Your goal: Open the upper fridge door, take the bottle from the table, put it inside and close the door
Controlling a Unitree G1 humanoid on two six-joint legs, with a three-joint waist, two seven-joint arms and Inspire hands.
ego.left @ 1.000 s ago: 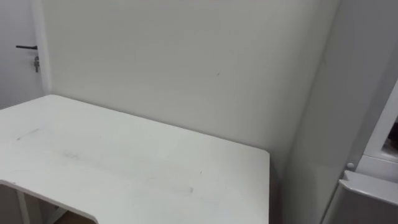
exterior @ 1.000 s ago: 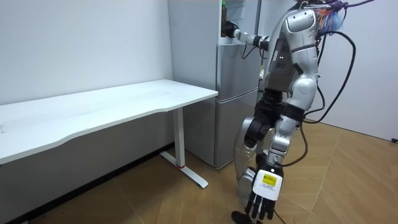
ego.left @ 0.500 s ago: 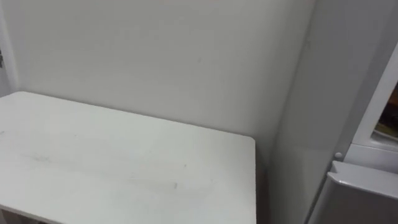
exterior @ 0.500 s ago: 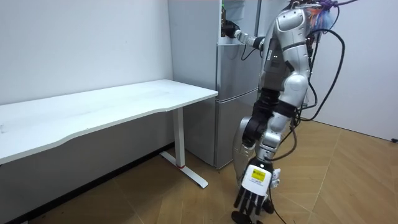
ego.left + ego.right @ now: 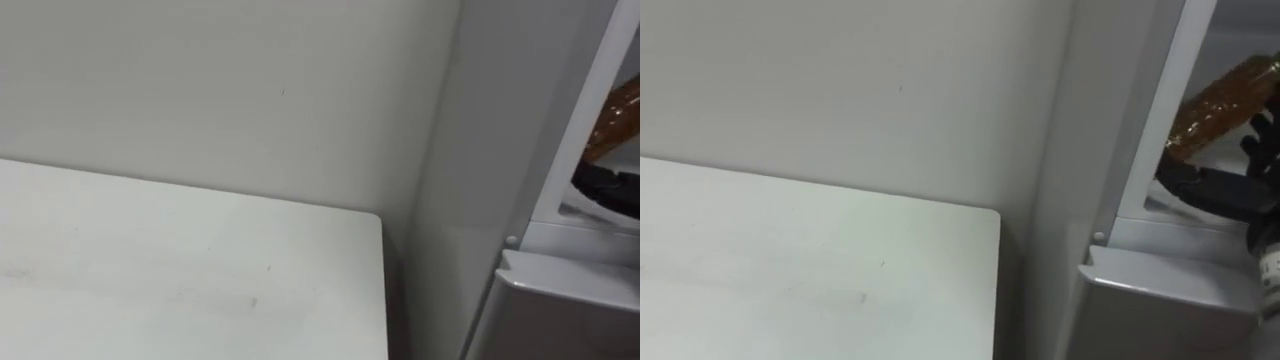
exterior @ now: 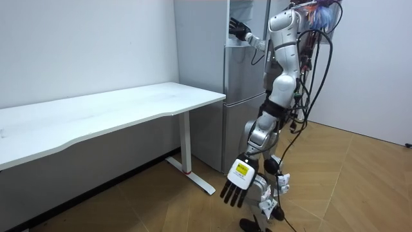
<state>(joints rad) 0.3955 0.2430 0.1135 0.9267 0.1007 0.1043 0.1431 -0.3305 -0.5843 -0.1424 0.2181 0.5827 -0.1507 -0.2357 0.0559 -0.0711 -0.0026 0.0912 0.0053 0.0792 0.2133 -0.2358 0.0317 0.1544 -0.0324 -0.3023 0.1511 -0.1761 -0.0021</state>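
— Where is the bottle [image 5: 1220, 105] lying right now?

— It is showing inside the upper fridge [image 5: 1148, 150], past the white door frame. It is resting at a slant, its long axis running from lower left up toward the upper right in the eye views.

— And which hand is working there?

— The right hand [image 5: 1212, 188] is reaching into that compartment from the right, just under the bottle. Its fingers are stretching out flat toward the left, and in the room view they are spreading apart rather than curling round anything. Whether they are brushing the bottle's underside I cannot tell, since the frame is cutting off part of it.

— So the bottle is sitting above the hand?

— Above and slightly beyond it, yes. That is what the coming move is hinging on: I judge that drawing the hand out low and straight back is keeping it off the leaning bottle, while lifting it is risking a knock.

— And the other arm?

— The left hand [image 6: 236, 187] is hanging down by the robot's legs, fingers loose and holding nothing, well apart from the fridge. The robot is standing at the fridge, beside the white table [image 5: 150, 260].
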